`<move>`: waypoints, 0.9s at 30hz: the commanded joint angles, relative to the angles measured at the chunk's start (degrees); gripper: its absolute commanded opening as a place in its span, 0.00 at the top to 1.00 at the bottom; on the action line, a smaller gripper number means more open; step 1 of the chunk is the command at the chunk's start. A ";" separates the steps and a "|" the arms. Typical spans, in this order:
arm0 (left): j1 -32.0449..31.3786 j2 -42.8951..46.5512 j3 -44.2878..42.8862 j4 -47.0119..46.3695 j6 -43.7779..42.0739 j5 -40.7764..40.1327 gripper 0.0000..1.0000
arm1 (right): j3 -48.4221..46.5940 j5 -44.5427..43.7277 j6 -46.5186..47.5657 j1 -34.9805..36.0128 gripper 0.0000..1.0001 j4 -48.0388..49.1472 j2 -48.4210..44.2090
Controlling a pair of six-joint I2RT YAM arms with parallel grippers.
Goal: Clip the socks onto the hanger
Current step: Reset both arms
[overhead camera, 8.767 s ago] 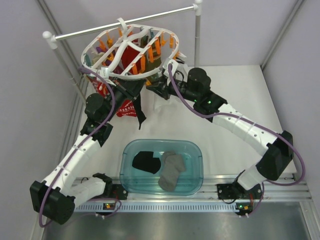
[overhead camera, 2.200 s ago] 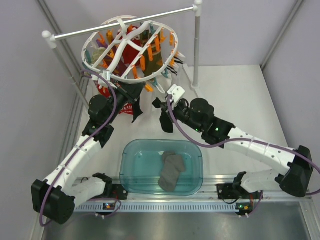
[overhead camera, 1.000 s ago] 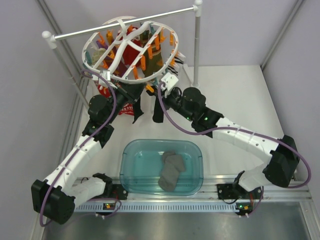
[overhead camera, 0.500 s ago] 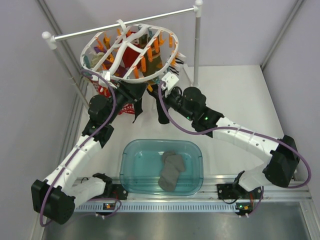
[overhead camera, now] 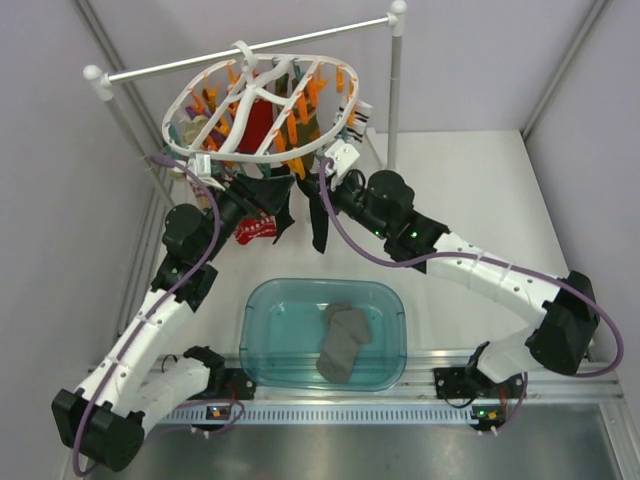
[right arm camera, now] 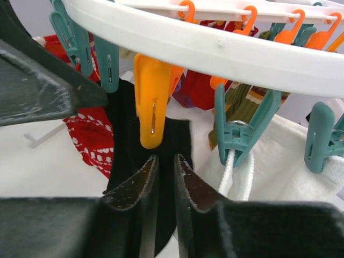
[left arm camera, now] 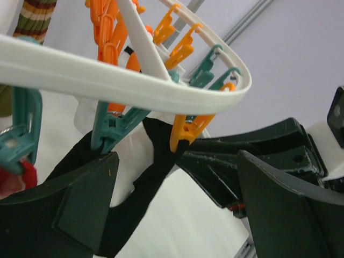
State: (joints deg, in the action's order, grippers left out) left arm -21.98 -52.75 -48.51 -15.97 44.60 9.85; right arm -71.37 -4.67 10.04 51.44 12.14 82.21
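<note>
The right gripper [right arm camera: 165, 166] is raised under the near rim of the large white plastic oval hanger [right arm camera: 226, 51], which hangs by its hook from the thin white metal rail [overhead camera: 140, 64]. Its two fingers are pressed almost together with only a sliver between them, and a long black fabric sock [right arm camera: 174, 137] rises out of that pinch. I judge it to be gripping the sock's upper edge, since the rest of the sock hangs free below the wrist in the overhead view. The edge is held right behind the tip of an orange plastic clip [right arm camera: 152, 102] — the height at which the clip can bite the fabric.

From the left wrist the orange clip's mouth meets the top of the sock. Whether the clip has closed on the cloth or only touches it cannot be told.

The left gripper [left arm camera: 178, 161] faces the same spot from the other side. Its fingers are spread wide and hold nothing, with the clip and sock in the gap between them. It has just let go of the clip after squeezing it and is backing away.

Just beside it, a teal clip [left arm camera: 115, 129] carries a second black sock [overhead camera: 282, 228], hanging near a red patterned sock [overhead camera: 255, 230]. Judged from this, one sock is up and the other is at the clipping step.

A grey sock [overhead camera: 343, 340] lies in the clear blue plastic tub [overhead camera: 262, 300], well apart from the hanger.
</note>
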 commanded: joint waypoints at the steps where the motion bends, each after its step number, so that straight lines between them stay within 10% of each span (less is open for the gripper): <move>1: 0.27 3.26 2.10 2.69 -4.07 2.80 0.04 | -2.98 0.36 -0.99 -0.90 0.81 -1.15 -1.87; 6: 0.27 8.00 3.95 8.48 -10.31 5.10 0.02 | -1.58 0.01 -0.82 -1.08 0.47 -5.81 -4.69; 18: 0.27 4.15 -5.80 44.87 -36.59 9.85 0.02 | 10.53 6.93 -2.74 -5.73 0.01 -14.42 -21.72; 27: 0.27 7.31 -6.60 52.61 -46.44 -0.25 0.02 | 25.65 11.52 -5.30 -17.07 0.00 -20.75 -37.98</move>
State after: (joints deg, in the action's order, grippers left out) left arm -21.80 -48.18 -54.22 32.86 4.25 13.56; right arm -48.95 3.95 5.76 35.90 -6.35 49.69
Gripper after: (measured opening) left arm 0.980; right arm 0.995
